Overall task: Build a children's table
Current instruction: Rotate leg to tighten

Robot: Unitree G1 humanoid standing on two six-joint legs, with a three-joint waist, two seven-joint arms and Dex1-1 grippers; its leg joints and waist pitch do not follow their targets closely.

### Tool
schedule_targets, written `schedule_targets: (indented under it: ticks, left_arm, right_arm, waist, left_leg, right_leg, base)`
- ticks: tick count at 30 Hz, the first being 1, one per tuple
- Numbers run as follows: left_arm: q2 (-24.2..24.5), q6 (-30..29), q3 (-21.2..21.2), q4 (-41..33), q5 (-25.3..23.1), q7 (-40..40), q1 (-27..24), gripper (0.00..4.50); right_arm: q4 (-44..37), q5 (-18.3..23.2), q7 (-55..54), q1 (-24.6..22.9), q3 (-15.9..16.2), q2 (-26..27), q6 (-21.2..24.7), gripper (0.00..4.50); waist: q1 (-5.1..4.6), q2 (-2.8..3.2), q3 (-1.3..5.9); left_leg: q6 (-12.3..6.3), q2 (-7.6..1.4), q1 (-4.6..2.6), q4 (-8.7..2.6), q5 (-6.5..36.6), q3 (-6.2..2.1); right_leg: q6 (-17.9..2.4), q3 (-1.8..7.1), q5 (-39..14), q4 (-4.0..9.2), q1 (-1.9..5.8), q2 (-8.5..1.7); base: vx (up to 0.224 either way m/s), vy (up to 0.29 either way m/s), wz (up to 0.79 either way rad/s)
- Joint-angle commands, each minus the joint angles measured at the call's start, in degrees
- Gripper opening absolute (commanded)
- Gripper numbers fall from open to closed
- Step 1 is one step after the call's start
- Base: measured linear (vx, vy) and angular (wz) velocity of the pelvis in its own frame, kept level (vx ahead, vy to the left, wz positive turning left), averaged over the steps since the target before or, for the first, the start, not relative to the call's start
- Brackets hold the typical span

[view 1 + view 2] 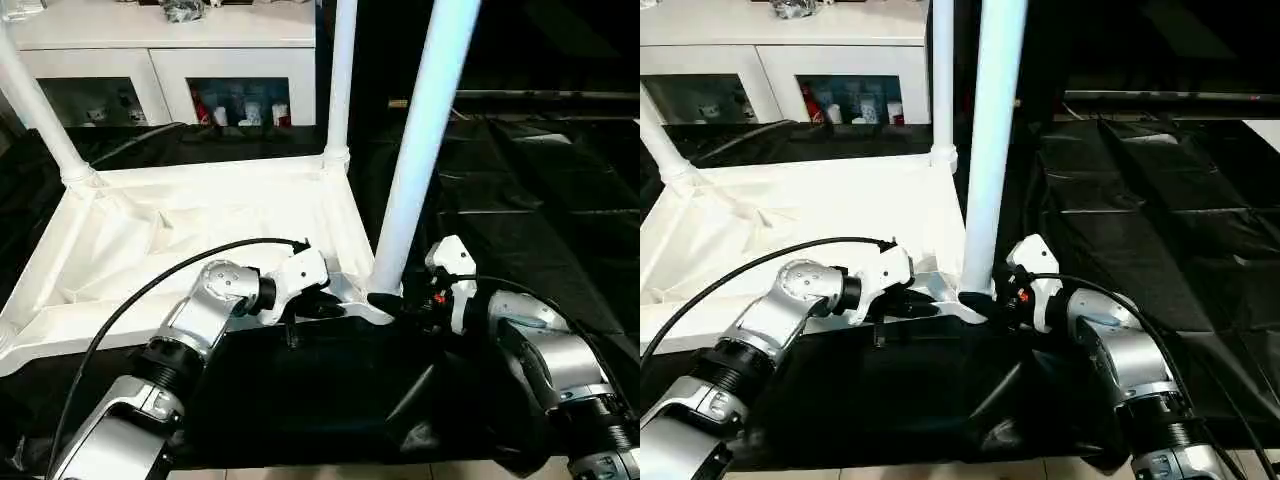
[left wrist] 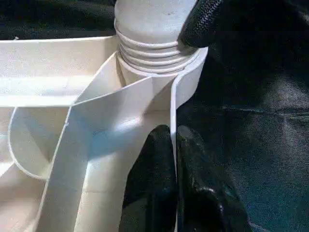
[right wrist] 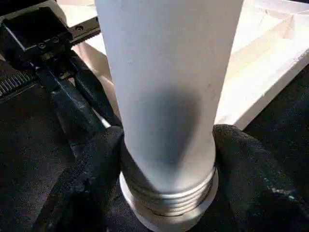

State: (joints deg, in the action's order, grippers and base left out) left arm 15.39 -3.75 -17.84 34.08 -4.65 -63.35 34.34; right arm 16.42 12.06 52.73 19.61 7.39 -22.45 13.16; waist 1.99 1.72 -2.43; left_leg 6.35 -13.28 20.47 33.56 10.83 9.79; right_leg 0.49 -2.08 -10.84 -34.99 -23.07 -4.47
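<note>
One upturned white tabletop (image 1: 180,240), stiff and probably light, is lying on black sheeting (image 1: 540,230) with the left gripper (image 2: 175,159) pinching its thin rim beside the near corner socket, where the right gripper (image 3: 166,159) is clasping a smooth, likely slippery leg (image 1: 420,150) just above its threads.

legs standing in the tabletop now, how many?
3: one leg at the far-left corner, one at the far-right corner, one at the near-right corner between the right gripper's fingers. Near-left corner is out of frame.
</note>
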Motion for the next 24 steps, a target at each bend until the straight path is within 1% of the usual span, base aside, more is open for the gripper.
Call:
schedule_targets:
  ticks: [1, 4, 5, 6, 7, 8, 9, 11, 12, 13, 14, 15, 16, 17, 18, 19, 20, 23, 24]
  left_arm:
    - [-0.34, -0.43, 0.34, 1.2, 1.4, 0.06, -0.35, 0.0]
    - [-0.67, -0.6, 0.94, 1.69, 1.41, 1.41, -0.42, 0.0]
    - [-1.23, -1.02, 1.41, 2.37, 1.32, 2.9, -0.22, 0.0]
    - [-1.35, -1.06, 1.47, 2.5, 1.3, 3.15, -0.17, 0.0]
    - [-2.09, -1.45, 1.93, 3.2, 1.18, 4.9, 0.21, 0.0]
    - [-4.01, -2.23, 2.76, 5.05, 0.85, 8.87, 1.25, 0.0]
    - [-4.73, -2.49, 3.04, 5.85, 0.68, 10.47, 1.66, 0.0]
    - [-6.73, -3.04, 3.55, 8.12, 0.29, 14.16, 2.75, 0.0]
    - [-7.89, -3.28, 3.65, 9.37, 0.05, 15.95, 3.36, 0.0]
    - [-8.18, -3.33, 3.68, 9.68, -0.02, 16.45, 3.51, 0.0]
    - [-9.96, -3.57, 3.83, 11.59, -0.34, 19.08, 4.58, 0.0]
    - [-10.99, -3.55, 3.98, 12.72, -0.55, 20.88, 5.29, 0.0]
    - [-12.22, -3.21, 3.92, 14.15, -0.97, 22.88, 6.23, 0.0]
    - [-12.51, -3.05, 3.81, 14.51, -1.14, 23.25, 6.48, 0.0]
    - [-13.18, -2.28, 3.55, 15.54, -1.62, 24.21, 7.18, 0.0]
    - [-13.66, -1.6, 3.29, 16.34, -2.03, 24.81, 7.75, 0.0]
    - [-14.14, -0.87, 2.92, 17.21, -2.51, 25.28, 8.38, 0.0]
    - [-14.14, 0.62, 2.47, 18.16, -3.17, 25.19, 8.98, 0.0]
    - [-14.14, 0.62, 2.47, 18.16, -3.17, 25.19, 8.98, 0.0]
  right_arm:
    - [0.48, -0.98, -0.08, 0.56, 0.93, 0.38, -1.12, 2.67]
    - [1.4, -1.78, -1.33, 0.27, 0.98, 0.79, -2.24, 2.67]
    - [2.65, -2.52, -3.64, 0.13, 0.38, 1.46, -3.04, 2.67]
    - [2.93, -2.62, -4.12, 0.11, 0.22, 1.63, -3.16, 2.66]
    - [3.84, -2.91, -6.19, -0.06, -0.43, 2.41, -3.54, 2.66]
    - [5.61, -2.99, -12.77, -0.57, -2.73, 5.29, -3.41, 2.66]
    - [5.97, -2.76, -14.51, -0.84, -3.34, 6.33, -2.97, 2.66]
    - [6.85, -3.28, -19.38, -1.53, -3.97, 8.99, -2.56, 2.66]
    - [7.47, -3.99, -22.41, -1.69, -4.13, 10.63, -2.47, 2.66]
    - [7.61, -4.07, -23.12, -1.69, -4.2, 11.07, -2.33, 2.66]
    - [8.58, -4.63, -27.43, -1.15, -4.53, 13.88, -2.3, 2.66]
    - [9.41, -5.2, -29.93, -0.52, -4.41, 15.44, -2.28, 2.66]
    - [10.72, -6.21, -32.84, 0.65, -3.83, 17.36, -2.43, 2.66]
    - [11.1, -6.42, -33.44, 1.01, -3.6, 17.85, -2.58, 2.66]
    - [11.72, -6.9, -34.09, 1.86, -2.83, 19.1, -3.21, 2.66]
    - [11.99, -7.39, -34.2, 2.46, -1.99, 20.02, -3.83, 2.66]
    - [12.11, -8.07, -34.05, 3.04, -0.85, 20.97, -4.59, 2.66]
    - [11.6, -9.18, -33.46, 2.99, 0.18, 21.11, -6.03, 2.66]
    - [11.6, -9.18, -33.46, 2.99, 0.18, 21.11, -6.03, 2.66]
  waist:
    - [0.35, -1.32, 3.39]
    - [0.28, -1.33, 3.33]
    - [0.24, -1.42, 3.29]
    - [0.16, -1.37, 3.22]
    - [0.09, -1.55, 3.17]
    - [-0.08, -1.39, 3.1]
    - [-0.05, -1.37, 3.11]
    - [-0.09, -1.61, 3.13]
    - [-0.01, -1.56, 3.11]
    - [-0.06, -1.6, 3.14]
    - [0.0, -1.63, 3.13]
    - [0.0, -1.07, 3.06]
    - [-0.19, -1.33, 3.0]
    - [-0.19, -1.32, 3.09]
    - [-0.25, -1.3, 3.03]
    - [-0.37, -1.13, 2.96]
    - [-0.37, -1.24, 3.03]
    - [-0.27, -1.34, 2.97]
    - [-0.22, -1.5, 3.01]
  left_leg:
    - [-3.92, 0.94, 0.32, -3.35, 8.69, 0.91]
    - [-3.73, 0.97, 0.37, -3.4, 9.08, 0.9]
    - [-3.59, 0.97, 0.34, -3.41, 9.44, 0.92]
    - [-3.34, 0.99, 0.31, -3.46, 10.11, 0.92]
    - [-3.21, 1.04, 0.34, -3.49, 10.38, 0.91]
    - [-2.6, 1.11, 0.22, -3.55, 10.67, 0.94]
    - [-2.31, 1.11, 0.15, -3.59, 10.99, 0.89]
    - [-2.01, 1.19, 0.19, -3.61, 11.08, 0.88]
    - [-2.02, 1.23, 0.0, -3.65, 11.1, 0.87]
    - [-2.08, 1.32, 0.12, -3.64, 10.96, 0.87]
    - [-2.26, 1.39, 0.13, -3.69, 11.05, 0.85]
    - [-2.07, 1.43, -0.02, -3.81, 11.66, 0.8]
    - [-1.77, 1.48, 0.01, -3.95, 12.85, 0.72]
    - [-1.64, 1.5, -0.02, -3.95, 13.03, 0.7]
    - [-1.69, 1.43, 0.0, -4.05, 13.82, 0.64]
    - [-1.67, 1.5, -0.06, -4.12, 14.98, 0.6]
    - [-1.79, 1.54, -0.05, -4.12, 15.42, 0.58]
    - [-2.22, 1.53, 0.05, -4.23, 15.7, 0.52]
    - [-2.49, 1.54, 0.12, -4.2, 15.57, 0.54]
  right_leg:
    - [-13.13, 1.32, -8.82, 4.11, 3.17, -1.89]
    - [-12.86, 1.29, -9.88, 4.24, 3.13, -1.93]
    - [-12.65, 1.3, -10.64, 4.31, 3.09, -1.91]
    - [-12.44, 1.28, -11.95, 4.44, 2.97, -1.97]
    - [-12.14, 1.25, -12.75, 4.52, 2.99, -1.92]
    - [-11.5, 1.31, -14.22, 4.67, 2.73, -1.83]
    - [-11.29, 1.28, -14.97, 4.76, 2.71, -1.89]
    - [-10.58, 1.33, -15.78, 4.88, 2.78, -1.8]
    - [-10.3, 1.37, -15.99, 4.97, 2.59, -1.78]
    - [-10.19, 1.38, -15.85, 4.94, 2.67, -1.77]
    - [-9.92, 1.36, -16.2, 5.03, 2.6, -1.79]
    - [-9.7, 1.34, -17.23, 5.19, 2.37, -1.84]
    - [-9.17, 1.23, -18.92, 5.39, 2.42, -1.84]
    - [-8.94, 1.22, -19.38, 5.43, 2.45, -1.86]
    - [-8.66, 1.21, -19.93, 5.53, 2.39, -1.9]
    - [-8.29, 1.17, -21.19, 5.74, 2.27, -1.9]
    - [-7.84, 1.18, -21.66, 5.86, 2.31, -1.92]
    - [-7.35, 1.14, -22.38, 5.97, 2.33, -2.03]
    - [-7.11, 1.16, -22.47, 5.98, 2.34, -2.04]
  base:
    - [0.0, 0.0, 0.0]
    - [0.0, 0.0, 0.0]
    - [0.0, 0.0, 0.0]
    - [0.0, 0.0, 0.0]
    - [0.0, 0.0, 0.0]
    - [0.0, 0.0, 0.0]
    - [0.0, 0.0, 0.0]
    - [0.0, 0.0, 0.0]
    - [0.0, 0.0, 0.0]
    - [0.0, 0.0, 0.0]
    - [0.0, 0.0, 0.0]
    - [0.0, 0.0, 0.0]
    - [0.0, 0.0, 0.0]
    - [0.0, 0.0, 0.0]
    - [0.0, 0.0, 0.0]
    - [0.0, 0.0, 0.0]
    - [0.0, 0.0, 0.0]
    - [0.0, 0.0, 0.0]
    - [0.0, 0.0, 0.0]
